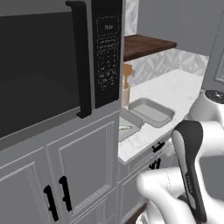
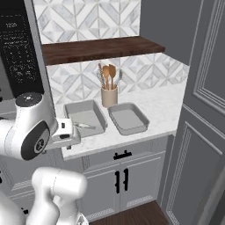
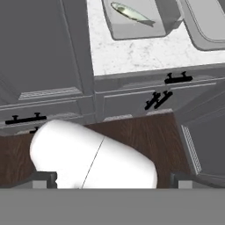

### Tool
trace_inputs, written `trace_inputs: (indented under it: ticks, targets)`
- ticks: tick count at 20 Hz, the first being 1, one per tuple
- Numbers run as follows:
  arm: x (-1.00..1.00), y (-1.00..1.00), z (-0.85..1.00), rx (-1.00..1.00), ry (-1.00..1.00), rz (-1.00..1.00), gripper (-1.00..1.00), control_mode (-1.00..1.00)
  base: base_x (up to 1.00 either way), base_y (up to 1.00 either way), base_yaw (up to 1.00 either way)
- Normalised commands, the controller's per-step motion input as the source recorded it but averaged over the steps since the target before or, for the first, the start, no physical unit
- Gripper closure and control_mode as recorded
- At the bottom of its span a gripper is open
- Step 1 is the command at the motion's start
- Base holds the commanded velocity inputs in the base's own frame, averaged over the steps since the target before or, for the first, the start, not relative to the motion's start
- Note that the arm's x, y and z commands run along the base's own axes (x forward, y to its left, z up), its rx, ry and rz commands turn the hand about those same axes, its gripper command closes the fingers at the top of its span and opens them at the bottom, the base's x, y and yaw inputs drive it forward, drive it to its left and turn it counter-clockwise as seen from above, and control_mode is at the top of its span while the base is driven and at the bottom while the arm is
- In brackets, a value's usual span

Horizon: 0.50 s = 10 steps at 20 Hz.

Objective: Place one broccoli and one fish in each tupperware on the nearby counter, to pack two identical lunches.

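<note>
Two light-grey tupperware trays sit side by side on the white counter (image 2: 160, 107). The left tupperware (image 2: 97, 115) holds one silvery-green fish (image 2: 83, 126); the hand view shows that fish (image 3: 132, 13) near its top edge. The right tupperware (image 2: 127, 118) has nothing in it, and its corner (image 3: 206, 30) is at the hand view's top right. No broccoli is in view. My gripper (image 3: 113, 181) hangs low in front of the cabinets, well short of the trays. Its fingertips (image 3: 44, 179) stand wide apart, open, with nothing between them.
A beige holder of wooden utensils (image 2: 109, 94) stands behind the trays under a dark wooden shelf (image 2: 101, 48). A built-in black oven (image 1: 39, 65) and a tall cabinet bound the counter on the left. A tall grey panel (image 2: 206, 110) closes the right. Black-handled cabinet doors (image 3: 156, 100) face the hand.
</note>
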Motion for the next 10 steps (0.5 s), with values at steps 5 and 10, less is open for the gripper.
trace_inputs:
  ticks: [5, 10]
  targets:
    - [0.00, 0.00, 0.00, 0.00, 0.00, 0.00, -1.00, 1.00, -1.00, 0.00, 0.00]
    - [0.00, 0.00, 0.00, 0.00, 0.00, 0.00, -1.00, 1.00, -1.00, 0.00, -0.09]
